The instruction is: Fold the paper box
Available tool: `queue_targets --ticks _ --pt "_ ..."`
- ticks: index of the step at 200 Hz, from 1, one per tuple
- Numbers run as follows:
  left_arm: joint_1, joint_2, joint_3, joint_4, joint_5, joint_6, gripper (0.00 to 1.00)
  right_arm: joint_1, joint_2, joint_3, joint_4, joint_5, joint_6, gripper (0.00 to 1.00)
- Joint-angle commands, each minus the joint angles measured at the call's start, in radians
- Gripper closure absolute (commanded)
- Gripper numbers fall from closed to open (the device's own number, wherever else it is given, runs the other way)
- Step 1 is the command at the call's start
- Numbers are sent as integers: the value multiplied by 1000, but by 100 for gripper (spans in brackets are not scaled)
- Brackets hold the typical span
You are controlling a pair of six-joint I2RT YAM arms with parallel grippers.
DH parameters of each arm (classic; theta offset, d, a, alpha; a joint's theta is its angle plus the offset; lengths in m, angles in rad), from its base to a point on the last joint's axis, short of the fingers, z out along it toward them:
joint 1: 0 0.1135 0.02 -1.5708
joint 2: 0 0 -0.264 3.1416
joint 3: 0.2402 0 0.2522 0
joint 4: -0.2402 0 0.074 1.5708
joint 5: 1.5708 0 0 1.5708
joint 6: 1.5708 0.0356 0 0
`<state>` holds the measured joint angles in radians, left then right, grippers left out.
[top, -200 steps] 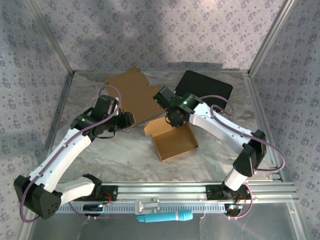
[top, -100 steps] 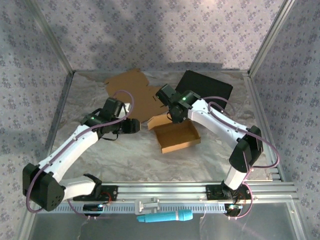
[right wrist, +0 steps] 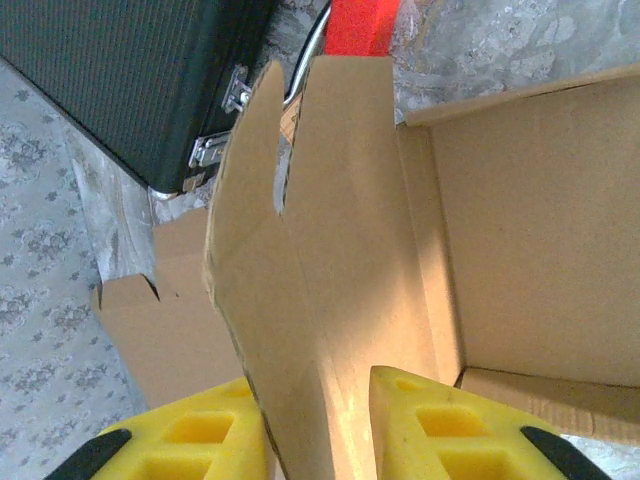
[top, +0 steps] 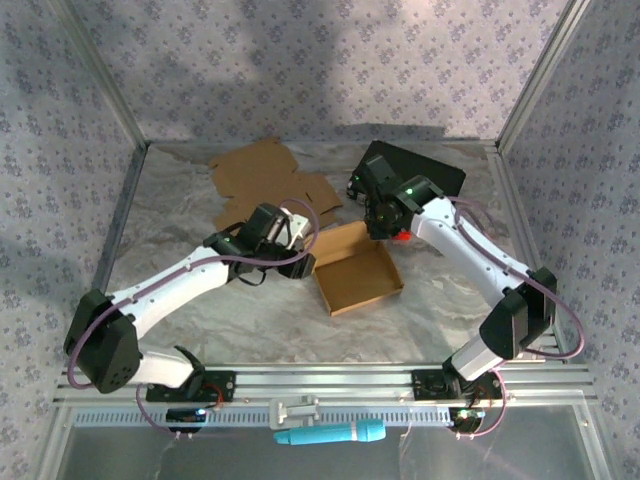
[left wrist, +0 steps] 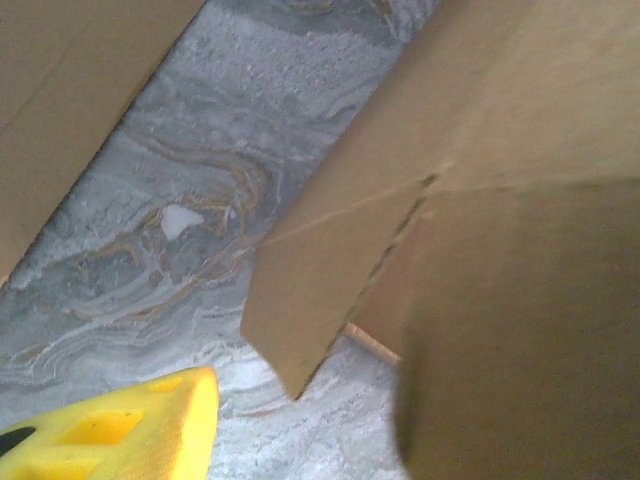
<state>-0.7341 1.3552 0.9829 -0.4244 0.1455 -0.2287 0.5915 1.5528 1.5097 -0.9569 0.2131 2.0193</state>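
The right gripper [right wrist: 320, 380] has slackened, loose astride the upright flap [right wrist: 320, 200] at the far edge of the box [top: 358, 268] mid-worktop [top: 300, 330], while the left gripper [top: 302, 264], its grip impossible to tell, has reached the box's left wall, likely for the next fold.

The paper box [top: 358, 268] at the centre is brown matt cardboard, like the flat sheet [top: 262, 178] in the upper left. The table [top: 420, 320] looks like smooth grey marble. The case [top: 448, 178] in the upper right is black with fine matt ribs, its latch [right wrist: 215, 148] shiny metal. The pads [right wrist: 440, 435] of the right gripper [right wrist: 320, 382] look like matt yellow plastic.
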Motion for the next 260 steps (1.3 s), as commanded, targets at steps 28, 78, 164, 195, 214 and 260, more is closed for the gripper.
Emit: queue_targets --ticks 28,78,164,195,214,260 --pt "-32 81 82 8 -121 47 43 -118 -73 19 30 16 -447 66" --pt "-65 142 157 -40 -253 25 59 -313 -252 -222 398 -193 -1547 60" --pt "-62 162 197 -50 -198 169 97 -474 -194 -383 450 -641 -2093 51" --pt "-35 141 180 -36 -136 218 100 -492 -149 -390 433 -663 -2250 45" --pt "-5 142 182 -44 -96 234 100 -525 -122 -376 426 -672 -2299 42" --pt "56 149 192 -69 -32 283 100 -546 -82 -370 426 -668 -2412 42"
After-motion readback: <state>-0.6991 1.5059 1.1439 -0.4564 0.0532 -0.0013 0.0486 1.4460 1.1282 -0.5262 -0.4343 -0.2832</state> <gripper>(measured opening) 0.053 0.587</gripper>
